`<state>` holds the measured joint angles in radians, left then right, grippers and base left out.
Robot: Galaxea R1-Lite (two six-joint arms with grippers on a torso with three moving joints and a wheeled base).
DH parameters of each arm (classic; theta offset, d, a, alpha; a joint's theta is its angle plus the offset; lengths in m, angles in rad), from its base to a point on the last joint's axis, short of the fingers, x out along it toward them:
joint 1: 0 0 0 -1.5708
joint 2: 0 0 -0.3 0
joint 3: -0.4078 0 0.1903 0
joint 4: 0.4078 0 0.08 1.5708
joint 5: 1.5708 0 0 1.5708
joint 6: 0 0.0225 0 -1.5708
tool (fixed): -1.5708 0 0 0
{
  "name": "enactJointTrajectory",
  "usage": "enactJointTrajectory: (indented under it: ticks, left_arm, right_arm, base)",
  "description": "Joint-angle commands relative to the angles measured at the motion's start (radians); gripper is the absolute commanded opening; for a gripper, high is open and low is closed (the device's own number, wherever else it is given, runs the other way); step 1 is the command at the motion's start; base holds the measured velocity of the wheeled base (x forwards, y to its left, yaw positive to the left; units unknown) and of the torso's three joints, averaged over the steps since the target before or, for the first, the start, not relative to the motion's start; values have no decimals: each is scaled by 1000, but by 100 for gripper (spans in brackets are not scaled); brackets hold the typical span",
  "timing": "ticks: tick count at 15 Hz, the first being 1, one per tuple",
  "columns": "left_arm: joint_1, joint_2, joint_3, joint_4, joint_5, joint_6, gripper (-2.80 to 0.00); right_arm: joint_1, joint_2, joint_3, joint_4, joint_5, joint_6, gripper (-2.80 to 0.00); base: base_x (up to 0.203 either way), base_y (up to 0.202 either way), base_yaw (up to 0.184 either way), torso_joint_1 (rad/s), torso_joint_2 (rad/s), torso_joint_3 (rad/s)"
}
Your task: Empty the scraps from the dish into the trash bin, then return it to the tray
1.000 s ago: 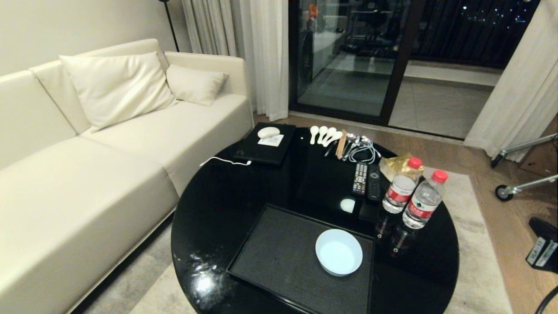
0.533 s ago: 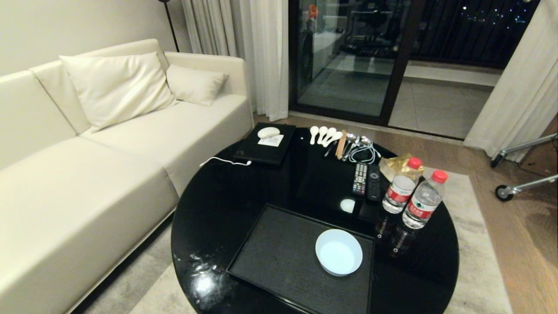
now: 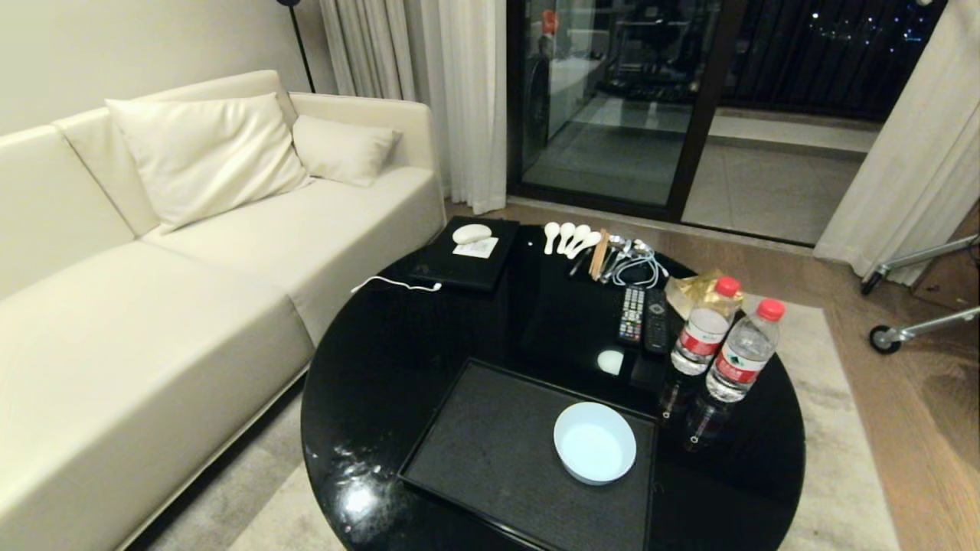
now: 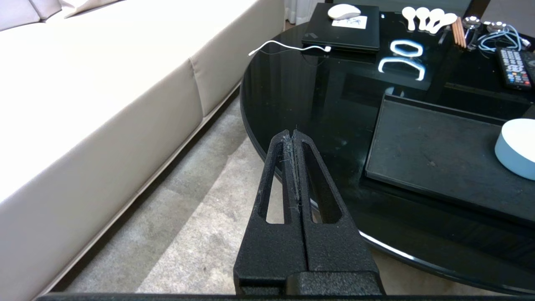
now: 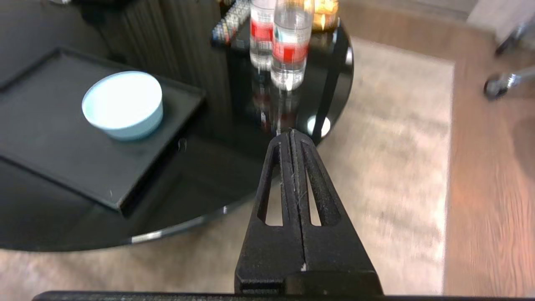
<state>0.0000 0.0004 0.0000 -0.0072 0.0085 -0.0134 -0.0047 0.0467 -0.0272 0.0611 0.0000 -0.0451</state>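
Note:
The dish (image 3: pixel 595 443), a small white bowl with a plain bare inside, stands upright on the black tray (image 3: pixel 490 451) near its right rim; it also shows as the dish (image 5: pixel 122 104) on the tray (image 5: pixel 62 138) and the dish (image 4: pixel 518 147) on the tray (image 4: pixel 434 154). No scraps show in it. The trash bin is out of view. My left gripper (image 4: pixel 292 133) is shut and holds nothing, well above table height by the table's near left edge. My right gripper (image 5: pixel 290 133) is shut and holds nothing, by the table's near right edge. Neither arm shows in the head view.
The round black glossy table (image 3: pixel 398 360) also carries two water bottles (image 3: pixel 723 344), remotes (image 3: pixel 643 314), white spoons (image 3: pixel 566 236), cables and a black slab (image 3: pixel 467 256) with a white mouse. A cream sofa (image 3: pixel 153 268) stands to the left, with rug and wood floor around.
A dark part of the right arm at the head view's right edge one second ago has left the picture. The dish and tray have not moved.

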Motion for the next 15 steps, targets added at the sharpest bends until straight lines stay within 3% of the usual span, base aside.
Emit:
enactJointTrajectory:
  ticks: [1,15]
  left_arm:
    - [0,0,0,0,1,0,-280]
    - [0,0,0,0,1,0,-280]
  right_arm:
    - [2,-47,9,-18,2,2,-280]
    - [2,-47,10,-20,2,2,-280]
  base:
    - [0,0,0,0,0,0]
    - [0,0,0,0,0,0]
